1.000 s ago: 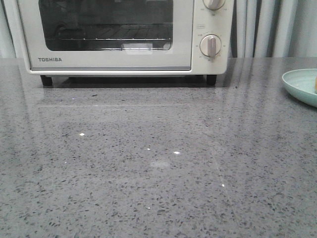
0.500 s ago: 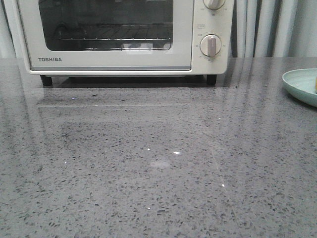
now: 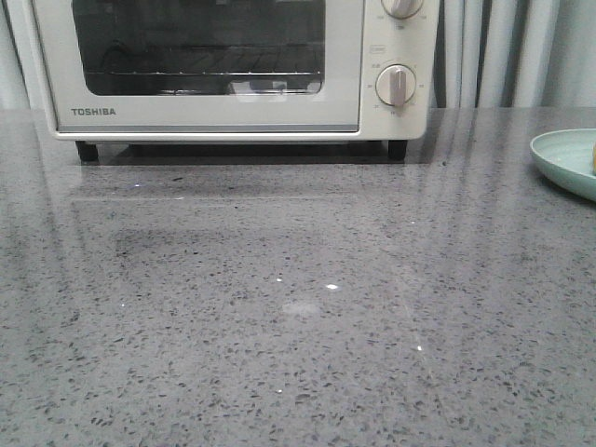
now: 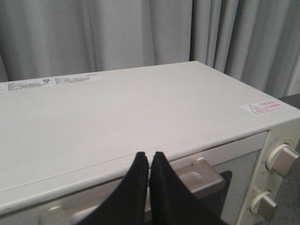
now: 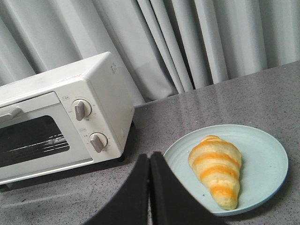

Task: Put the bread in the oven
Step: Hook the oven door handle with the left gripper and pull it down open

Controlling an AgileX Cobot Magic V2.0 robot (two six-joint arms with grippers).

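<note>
Nothing has moved; oven (image 3: 233, 70) reads TOSHIBA

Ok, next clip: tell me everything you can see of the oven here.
The oven is a cream-white Toshiba countertop toaster oven standing on black feet at the back of the grey speckled counter. Its door is shut; the dark glass window shows a wire rack inside. Two round knobs sit in a column on its right side, and a pale handle runs along the door's top edge. Its flat top carries printed labels. Nothing visibly touches it; the left end effector, shut, hovers near the handle.
</note>
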